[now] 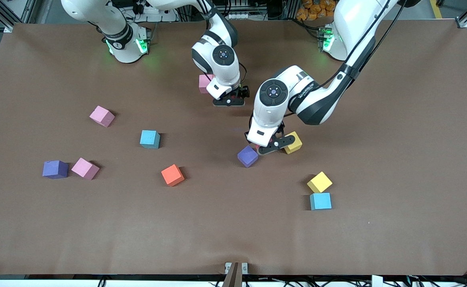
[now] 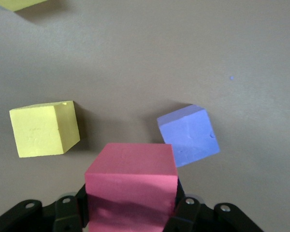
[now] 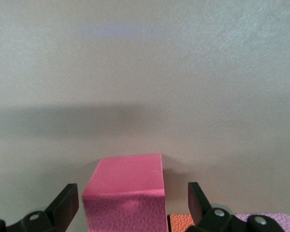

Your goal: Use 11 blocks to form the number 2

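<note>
My left gripper (image 1: 275, 145) is shut on a red block (image 2: 130, 186), raised over the table between a purple block (image 1: 248, 156) (image 2: 189, 135) and a yellow block (image 1: 293, 142) (image 2: 44, 129). My right gripper (image 1: 228, 99) (image 3: 133, 198) is open and low, near the robots' side of the table. A second red block (image 3: 125, 193) stands between its fingers with a gap on each side. Beside that block lie an orange block (image 3: 181, 223) and a pink block (image 3: 266, 222) (image 1: 205, 83), mostly hidden under the right hand in the front view. No number 2 shape is in view.
Loose blocks lie toward the right arm's end: pink (image 1: 102, 116), light blue (image 1: 150, 139), purple (image 1: 55, 169), pink (image 1: 85, 168) and orange (image 1: 172, 175). Nearer the front camera than the left gripper sit a yellow block (image 1: 319, 182) and a light blue one (image 1: 320, 201), touching.
</note>
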`<action>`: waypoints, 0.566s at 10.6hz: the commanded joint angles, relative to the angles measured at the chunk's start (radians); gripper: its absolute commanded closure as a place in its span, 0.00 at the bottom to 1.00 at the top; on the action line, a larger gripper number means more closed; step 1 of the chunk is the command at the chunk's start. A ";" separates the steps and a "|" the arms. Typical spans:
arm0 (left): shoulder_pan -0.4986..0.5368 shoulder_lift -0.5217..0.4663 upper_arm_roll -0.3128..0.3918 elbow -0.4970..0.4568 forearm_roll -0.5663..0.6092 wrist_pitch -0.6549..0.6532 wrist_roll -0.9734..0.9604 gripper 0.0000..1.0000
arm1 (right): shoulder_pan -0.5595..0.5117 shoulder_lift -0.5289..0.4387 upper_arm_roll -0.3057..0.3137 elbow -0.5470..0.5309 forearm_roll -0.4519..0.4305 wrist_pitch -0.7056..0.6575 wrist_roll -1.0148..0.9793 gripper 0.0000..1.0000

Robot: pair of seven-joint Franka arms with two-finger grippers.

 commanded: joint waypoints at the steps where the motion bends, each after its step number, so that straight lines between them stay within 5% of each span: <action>1: -0.058 0.017 0.002 0.029 0.025 -0.018 0.055 1.00 | -0.037 -0.090 0.032 -0.062 -0.011 -0.010 0.026 0.00; 6: -0.105 0.044 -0.007 -0.003 0.027 0.066 0.080 1.00 | -0.126 -0.399 0.048 -0.235 -0.011 -0.121 -0.093 0.00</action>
